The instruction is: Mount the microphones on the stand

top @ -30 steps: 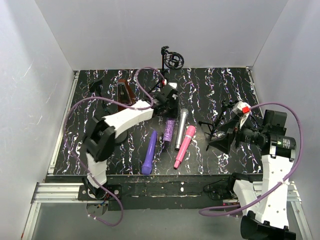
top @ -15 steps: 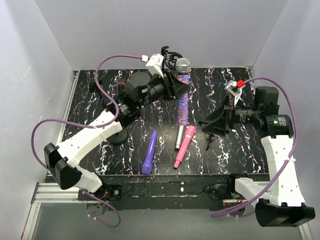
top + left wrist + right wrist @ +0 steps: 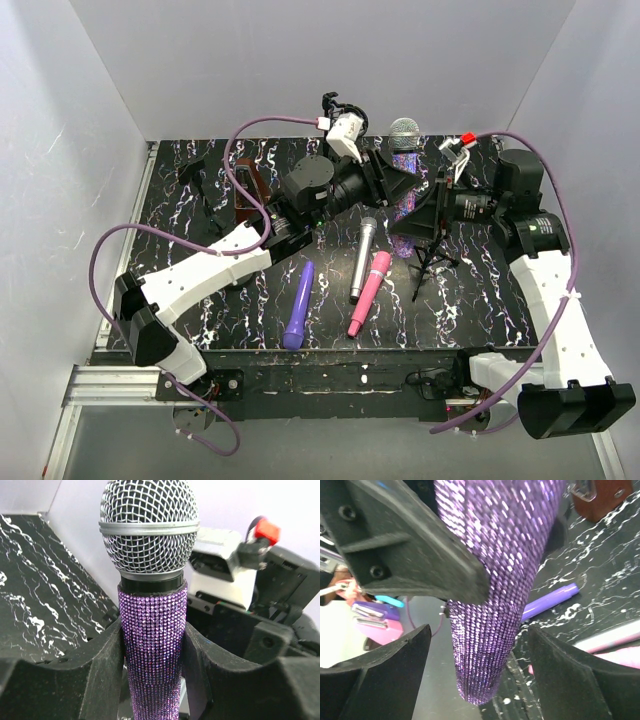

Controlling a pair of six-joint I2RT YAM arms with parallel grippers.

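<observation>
- As the top view reads from frame left, a black stand comes first, then the dark red wedge box [image 3: 248,185], upper left on the black marbled table [image 3: 480,300].
- Lower centre-left: violet microphone [image 3: 298,306] lying flat, apart from the others.
- Centre: silver-grey microphone [image 3: 360,258] and pink microphone [image 3: 368,292] lying side by side, pink just to the right. Can't tell if they touch.
- Upper centre: left gripper [image 3: 392,188] clamped on the glittery purple microphone [image 3: 404,132], gripping the glitter body just below the mesh head. Mic is off the table, head toward the top of frame.
- Just right of centre: right gripper [image 3: 416,222] with jaws wide, one either side of that mic's lower end. Right wrist view shows a gap on both sides.
- Directly below it in frame: tripod stand [image 3: 432,268] on the table.
</observation>
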